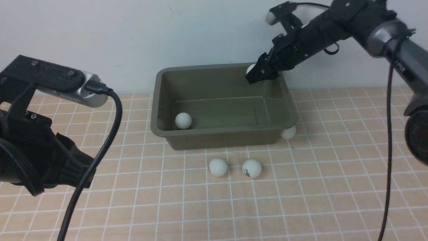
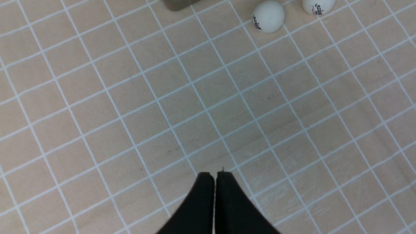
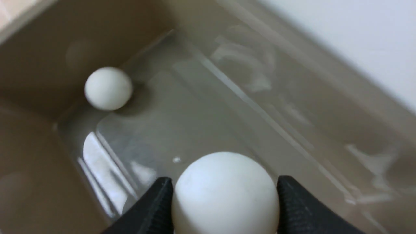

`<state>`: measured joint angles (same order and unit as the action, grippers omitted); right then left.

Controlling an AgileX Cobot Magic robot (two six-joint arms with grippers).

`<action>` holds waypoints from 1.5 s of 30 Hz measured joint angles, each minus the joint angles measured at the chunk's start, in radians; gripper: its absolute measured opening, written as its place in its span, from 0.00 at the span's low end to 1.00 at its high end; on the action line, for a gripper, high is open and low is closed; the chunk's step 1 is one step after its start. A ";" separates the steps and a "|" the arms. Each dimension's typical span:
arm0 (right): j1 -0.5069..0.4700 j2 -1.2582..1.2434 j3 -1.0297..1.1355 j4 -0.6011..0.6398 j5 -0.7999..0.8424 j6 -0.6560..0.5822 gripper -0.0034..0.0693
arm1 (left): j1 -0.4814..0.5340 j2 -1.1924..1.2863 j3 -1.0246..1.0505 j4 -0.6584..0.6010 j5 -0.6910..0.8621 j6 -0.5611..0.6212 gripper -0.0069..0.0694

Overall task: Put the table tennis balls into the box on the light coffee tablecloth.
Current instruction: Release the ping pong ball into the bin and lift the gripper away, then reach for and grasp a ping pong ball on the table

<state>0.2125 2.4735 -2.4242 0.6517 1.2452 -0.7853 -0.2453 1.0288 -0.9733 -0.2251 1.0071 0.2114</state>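
A table tennis ball [image 3: 224,191] is clamped in the right gripper [image 1: 262,74] over the box [image 1: 220,135], its release judged due next; the left gripper [image 2: 214,177] is closed, empty.

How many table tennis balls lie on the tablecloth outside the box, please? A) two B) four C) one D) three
D: the left front ball, right front ball and corner ball lie beside the box; the inside ball and the held ball in the right pincer do not.
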 joint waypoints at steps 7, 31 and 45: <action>0.062 0.000 0.000 -0.073 0.002 0.032 0.57 | 0.000 0.000 0.000 0.000 0.002 0.000 0.03; -0.179 -0.333 -0.266 -0.274 0.024 0.386 0.18 | 0.000 0.000 0.000 -0.001 0.005 0.000 0.03; -0.180 -0.429 -0.267 0.033 0.038 0.488 0.02 | 0.000 0.000 0.000 -0.057 0.004 0.024 0.03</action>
<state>0.0321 2.0449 -2.6909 0.6844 1.2828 -0.2974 -0.2453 1.0288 -0.9733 -0.2825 1.0109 0.2352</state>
